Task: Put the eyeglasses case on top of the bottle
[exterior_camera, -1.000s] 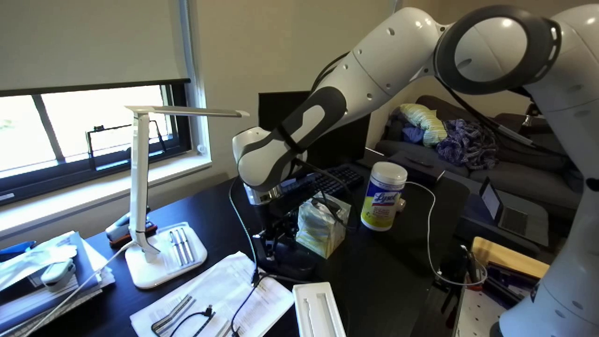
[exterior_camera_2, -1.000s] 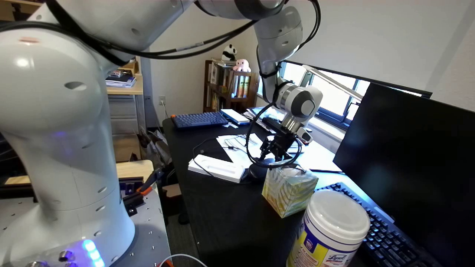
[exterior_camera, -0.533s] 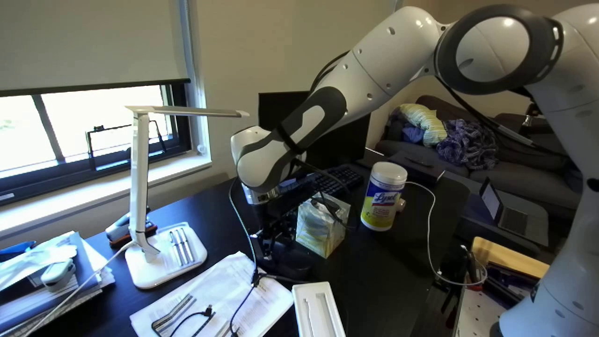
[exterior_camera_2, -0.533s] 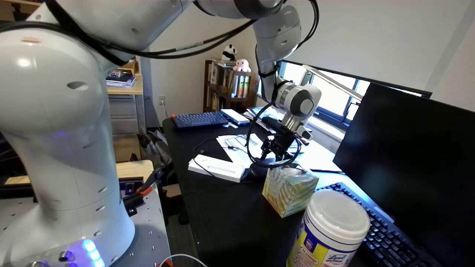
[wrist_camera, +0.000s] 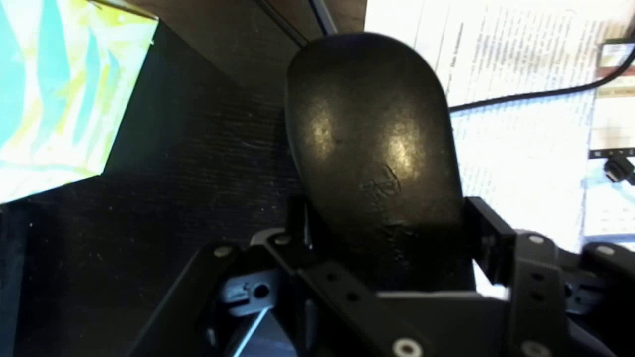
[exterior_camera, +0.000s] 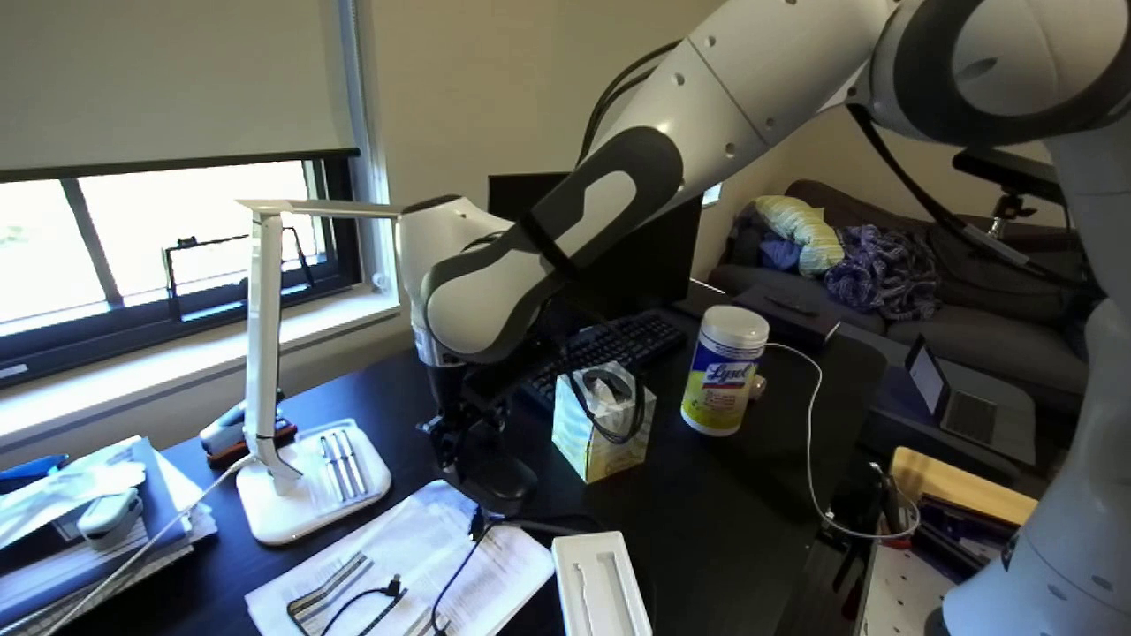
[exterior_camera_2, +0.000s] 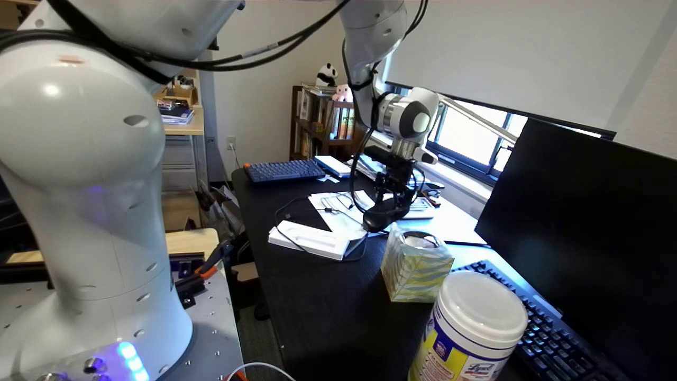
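While clasping the case [wrist_camera: 372,114] between both fingers [wrist_camera: 491,233] in the wrist view, has the gripper [wrist_camera: 384,218] closed in on its sides. Shows one rounded end beyond them, black and embossed, too faintly to read for certain. In an exterior view, holds the case at a slant, well in from the edge by the robot base [exterior_camera_2: 106,264]; cannot tell whether touching or clear of the desk [exterior_camera_2: 317,317].

Next outward, has the tissue box [exterior_camera_2: 415,275] between case and bottle [exterior_camera: 724,371]. Beyond it, well apart from the case, shows the bottle upright and white-capped in both exterior views, toward the rounded corner nearest the sofa [exterior_camera: 990,331].

On the case's other side, away from the tissue box, shows papers [exterior_camera: 424,539] spread out. Just beside those, has the white tray [exterior_camera_2: 307,238] close inside the base edge. Along that same edge, near the corner farthest from the bottle, shows a blue keyboard [exterior_camera_2: 285,170].

Opposite, near the edge under the window [exterior_camera: 132,230], has the lamp [exterior_camera: 263,336] standing near the papers. Farther along that side, shows a black keyboard [exterior_camera_2: 547,338] in front of the monitor [exterior_camera_2: 582,233].
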Available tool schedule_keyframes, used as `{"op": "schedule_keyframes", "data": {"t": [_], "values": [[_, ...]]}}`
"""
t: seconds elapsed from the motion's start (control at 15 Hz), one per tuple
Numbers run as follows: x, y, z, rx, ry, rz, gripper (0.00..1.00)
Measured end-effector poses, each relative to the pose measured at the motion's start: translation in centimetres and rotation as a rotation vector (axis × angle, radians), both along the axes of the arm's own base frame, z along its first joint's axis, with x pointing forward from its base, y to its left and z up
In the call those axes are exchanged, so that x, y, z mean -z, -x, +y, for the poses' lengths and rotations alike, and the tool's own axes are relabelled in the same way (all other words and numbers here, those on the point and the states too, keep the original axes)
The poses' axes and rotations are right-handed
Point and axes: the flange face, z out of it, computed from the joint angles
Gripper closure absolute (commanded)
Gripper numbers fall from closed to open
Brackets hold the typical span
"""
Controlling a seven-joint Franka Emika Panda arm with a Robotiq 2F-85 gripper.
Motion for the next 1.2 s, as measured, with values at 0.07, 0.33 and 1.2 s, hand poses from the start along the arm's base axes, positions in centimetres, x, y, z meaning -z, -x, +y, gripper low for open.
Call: {"op": "schedule_keyframes", "data": {"t": [0.07, 0.33, 1.2], "values": [[-1.0, 0.3, 0.6, -0.004, 0.005, -0.026, 0.47], [-4.8, 1.8, 1.0, 0.006, 0.028, -0.076, 0.47], [-15.2, 10.2, -13.0, 0.277, 0.116, -0.119, 0.47]]}}
